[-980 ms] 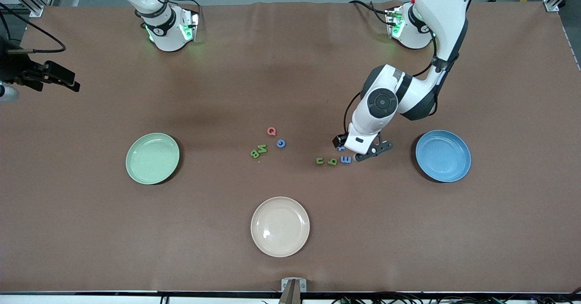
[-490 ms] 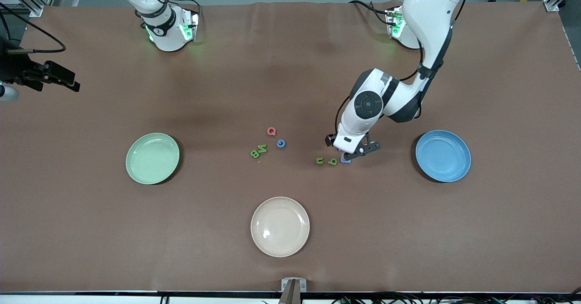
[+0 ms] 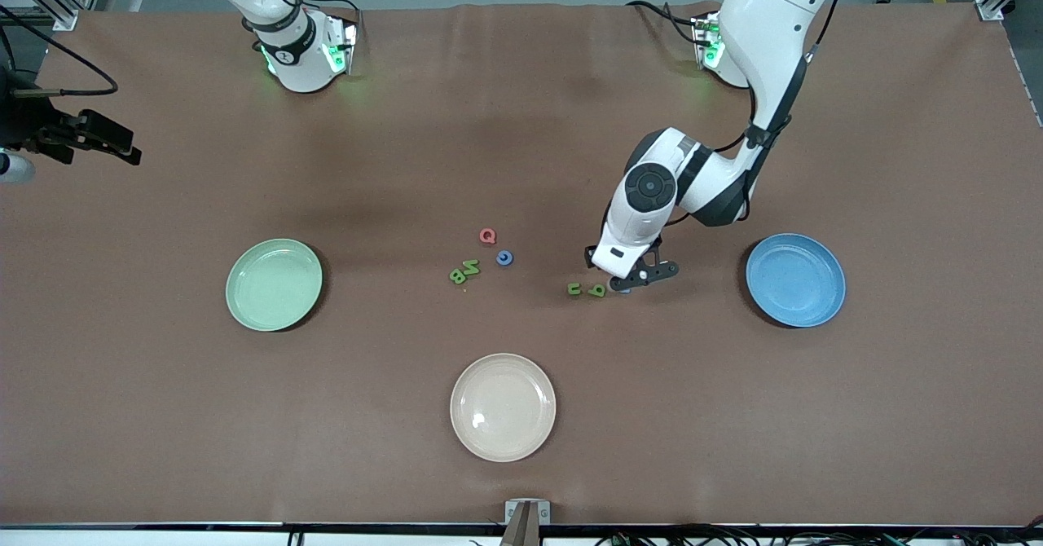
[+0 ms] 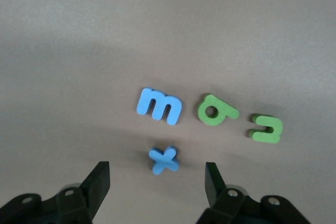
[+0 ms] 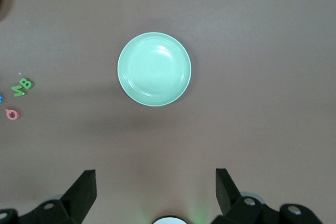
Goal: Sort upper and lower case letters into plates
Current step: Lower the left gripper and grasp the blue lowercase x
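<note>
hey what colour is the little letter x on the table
Blue. The letter x shows best in the left wrist view.

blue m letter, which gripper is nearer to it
Left. The left gripper hangs close to the blue m, jaws open. The right gripper waits high over the pale green plate, toward the right arm's end of the table.
</note>
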Available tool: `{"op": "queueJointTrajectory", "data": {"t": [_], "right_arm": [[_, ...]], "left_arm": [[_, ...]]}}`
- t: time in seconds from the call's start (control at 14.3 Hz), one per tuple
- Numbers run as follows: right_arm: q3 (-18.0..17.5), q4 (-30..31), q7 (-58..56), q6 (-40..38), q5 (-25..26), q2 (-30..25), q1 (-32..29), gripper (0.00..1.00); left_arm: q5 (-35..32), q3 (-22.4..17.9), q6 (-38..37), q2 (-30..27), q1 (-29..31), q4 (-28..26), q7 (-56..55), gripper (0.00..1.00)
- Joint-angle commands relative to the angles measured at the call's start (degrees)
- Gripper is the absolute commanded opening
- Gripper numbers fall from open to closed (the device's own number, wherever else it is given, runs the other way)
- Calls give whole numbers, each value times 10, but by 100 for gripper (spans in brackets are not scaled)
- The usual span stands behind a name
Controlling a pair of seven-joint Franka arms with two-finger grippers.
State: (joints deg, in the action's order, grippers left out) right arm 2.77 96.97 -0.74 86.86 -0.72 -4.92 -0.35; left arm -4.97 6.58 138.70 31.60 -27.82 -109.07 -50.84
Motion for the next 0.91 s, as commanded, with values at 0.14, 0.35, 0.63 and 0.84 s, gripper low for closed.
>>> {"op": "queueJointTrajectory", "data": {"t": [0.14,0.35,0.63,0.84], "right_arm": [[-4,18,-6,7,11,-17,-4,100],[-3,18,-6,7,11,-18,-4,100],[-3,19,-6,6,11,-18,-4,100],[-3,19,-6,6,11,-17,-4,100]], "left_arm": [[-60,-2,3,40,-8,35,-6,81],[-61,-2,3,57,-12,53,-7,80],[-60,-1,3,59,-16,52,-9,78],[-59,-1,2,59,-14,46,-11,75]]}}
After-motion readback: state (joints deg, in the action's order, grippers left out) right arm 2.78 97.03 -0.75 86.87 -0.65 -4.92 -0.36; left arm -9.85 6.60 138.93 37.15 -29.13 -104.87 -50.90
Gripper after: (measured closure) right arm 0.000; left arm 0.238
